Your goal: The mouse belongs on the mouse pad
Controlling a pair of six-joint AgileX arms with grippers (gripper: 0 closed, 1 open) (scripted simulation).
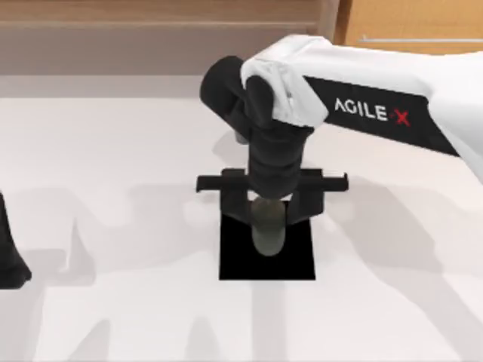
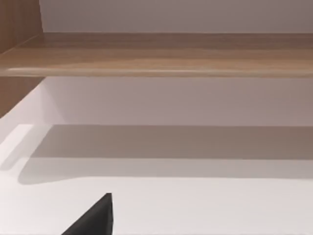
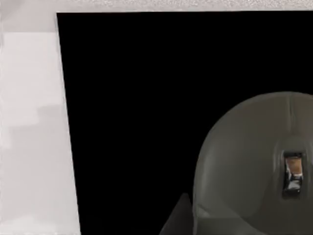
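Note:
The mouse point(image 1: 268, 230), a dark grey-olive oval, is over the far half of the black square mouse pad point(image 1: 294, 260) near the table's middle. My right gripper point(image 1: 268, 215) comes straight down on it. Its black fingers point(image 1: 235, 205) press against the mouse's two sides, so it is shut on the mouse. Whether the mouse touches the pad or hangs just above it I cannot tell. In the right wrist view the mouse point(image 3: 244, 161) looms close over the mouse pad point(image 3: 137, 98), with one fingertip point(image 3: 180, 215) at its edge. My left gripper point(image 1: 11, 260) is parked at the table's left edge.
White tabletop point(image 1: 113, 188) surrounds the pad on all sides. A wooden ledge point(image 1: 151, 30) runs along the back, also in the left wrist view as the ledge point(image 2: 156, 54). The right arm's white body point(image 1: 377, 98) spans the upper right.

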